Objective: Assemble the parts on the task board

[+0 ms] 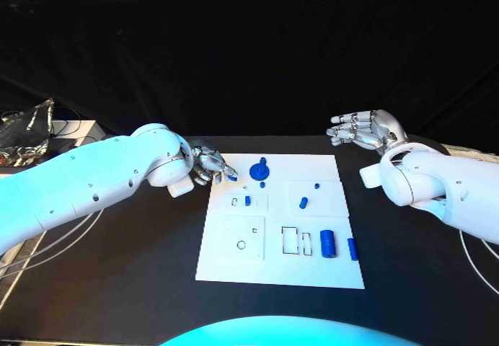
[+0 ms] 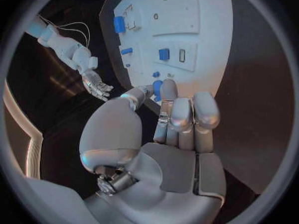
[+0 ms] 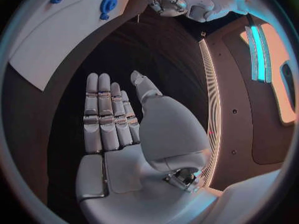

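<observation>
Left hand (image 1: 211,167): at the task board (image 1: 234,268) corner, pinching a small blue part (image 2: 157,88) — likely for seating (slot unclear).
Right hand (image 1: 364,130): fingers spread, empty — parked clear.

Left wrist view. The left hand (image 2: 168,129) rises from the wrist with its fingers (image 2: 206,112) held together and upright, the thumb (image 2: 140,95) curving toward them; a small blue part (image 2: 157,88) sits pinched between thumb and fingertip. Beyond the fingertips lies the white task board (image 2: 206,45) on the black table (image 2: 255,109), carrying several blue parts: a cylinder (image 2: 119,24), a small bar (image 2: 126,51), a square block (image 2: 164,54) and a small peg (image 2: 156,74). The right hand (image 2: 96,87) hangs off the board, fingers spread and holding nothing.
</observation>
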